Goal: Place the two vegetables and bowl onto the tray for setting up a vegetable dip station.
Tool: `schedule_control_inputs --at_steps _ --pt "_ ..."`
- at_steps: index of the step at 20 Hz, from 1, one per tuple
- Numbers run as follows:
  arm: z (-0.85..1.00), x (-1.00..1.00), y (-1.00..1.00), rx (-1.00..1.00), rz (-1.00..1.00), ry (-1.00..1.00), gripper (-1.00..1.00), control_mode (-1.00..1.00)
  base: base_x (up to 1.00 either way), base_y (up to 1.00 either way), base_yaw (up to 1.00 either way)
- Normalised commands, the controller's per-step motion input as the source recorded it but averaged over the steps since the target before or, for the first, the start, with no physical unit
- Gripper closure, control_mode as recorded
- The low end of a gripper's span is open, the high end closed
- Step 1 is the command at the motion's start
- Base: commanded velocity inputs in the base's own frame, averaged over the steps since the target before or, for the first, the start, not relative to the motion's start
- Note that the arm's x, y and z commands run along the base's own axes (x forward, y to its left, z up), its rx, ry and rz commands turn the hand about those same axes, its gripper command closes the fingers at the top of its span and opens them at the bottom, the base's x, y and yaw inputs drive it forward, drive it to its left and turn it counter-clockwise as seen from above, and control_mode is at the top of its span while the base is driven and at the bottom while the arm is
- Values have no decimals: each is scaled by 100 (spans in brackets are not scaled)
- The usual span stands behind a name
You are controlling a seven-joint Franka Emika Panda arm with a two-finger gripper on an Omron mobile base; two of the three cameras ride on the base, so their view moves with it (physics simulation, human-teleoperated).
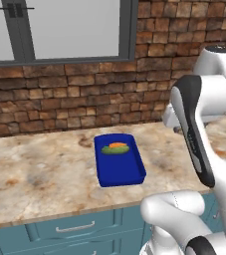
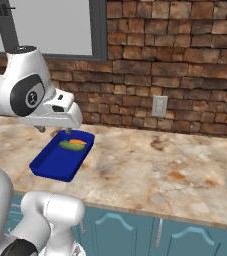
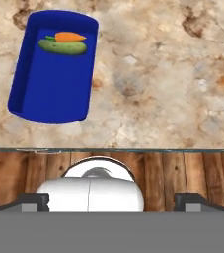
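Observation:
The deep blue tray [image 1: 122,172] [image 2: 52,162] [image 3: 49,94] lies on the marble counter. At its far end the dark green cucumber [image 1: 115,149] [image 2: 65,145] [image 3: 61,47] and the orange carrot [image 1: 117,145] [image 2: 77,142] [image 3: 70,36] rest side by side inside it. My gripper [image 2: 55,130] [image 3: 112,201] hangs high above the counter's front edge, to the right of the tray, open and holding nothing. Its fingertips [image 3: 34,201] stand wide apart. The bowl is out of view.
A brick wall with a window backs the counter, and a white wall outlet [image 2: 159,106] sits on it to the right. Bare marble counter [image 2: 160,165] stretches right of the tray. Blue cabinet drawers [image 1: 74,229] run below the front edge.

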Motion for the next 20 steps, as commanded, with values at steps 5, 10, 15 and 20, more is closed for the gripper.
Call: schedule_control_inputs --at_steps 5,10,15,20 --pt "0 -21 -1 3 -15 0 -100 -100 0 0 0" --pt "0 -19 0 1 -19 0 -100 -100 0 0 0" --pt "0 -1 0 0 -7 0 -100 -100 0 0 0" --pt "0 11 -1 0 4 0 -100 -100 0 0 0"
